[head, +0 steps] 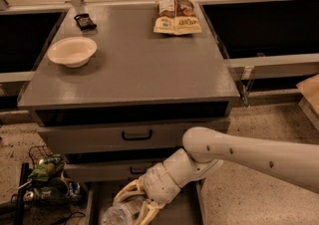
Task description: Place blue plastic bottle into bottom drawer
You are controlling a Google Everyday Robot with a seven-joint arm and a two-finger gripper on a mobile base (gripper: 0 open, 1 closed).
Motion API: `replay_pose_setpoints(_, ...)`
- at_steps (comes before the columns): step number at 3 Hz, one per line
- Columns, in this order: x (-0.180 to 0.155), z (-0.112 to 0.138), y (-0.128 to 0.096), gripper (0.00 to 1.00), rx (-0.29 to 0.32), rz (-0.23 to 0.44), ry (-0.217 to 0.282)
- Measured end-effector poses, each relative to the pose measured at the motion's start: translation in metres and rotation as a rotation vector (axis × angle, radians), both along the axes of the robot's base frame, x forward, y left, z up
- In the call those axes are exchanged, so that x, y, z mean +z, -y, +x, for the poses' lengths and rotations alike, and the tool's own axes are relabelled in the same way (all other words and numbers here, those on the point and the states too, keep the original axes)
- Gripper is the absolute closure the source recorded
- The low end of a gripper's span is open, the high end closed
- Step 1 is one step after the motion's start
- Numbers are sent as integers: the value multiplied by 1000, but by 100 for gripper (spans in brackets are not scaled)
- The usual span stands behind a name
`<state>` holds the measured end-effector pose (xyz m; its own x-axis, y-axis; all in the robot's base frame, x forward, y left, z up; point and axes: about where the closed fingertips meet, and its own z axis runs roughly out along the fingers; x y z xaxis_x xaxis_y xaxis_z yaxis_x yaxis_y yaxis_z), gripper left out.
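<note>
The bottom drawer [188, 209] is pulled open at the foot of the grey cabinet, its flat grey floor showing. The blue plastic bottle [115, 215], clear with a pale label, lies low inside the drawer at the bottom edge of the view. My gripper [135, 203] reaches down into the drawer from the right. Its pale yellowish fingers [125, 192] sit on either side of the bottle and hold it. The white arm [249, 155] comes in from the right and hides part of the drawer.
On the cabinet top [134, 64] are a white bowl [73, 51], snack bags [177, 16] and a small black object [84, 21]. Two upper drawers with black handles [137, 134] are closed. A wire basket of clutter [45, 179] stands on the floor at left.
</note>
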<state>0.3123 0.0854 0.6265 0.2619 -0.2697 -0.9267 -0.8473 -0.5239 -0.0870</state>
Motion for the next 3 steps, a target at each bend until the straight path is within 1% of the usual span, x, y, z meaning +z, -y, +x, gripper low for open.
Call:
replay_pose_setpoints(1, 0, 0, 0, 100, 0, 0, 0)
replay_pose_setpoints(2, -14, 0, 5, 100, -40, 170, -59)
replay_pose_setpoints(3, -31, -2, 23, 100, -100, 318, -103)
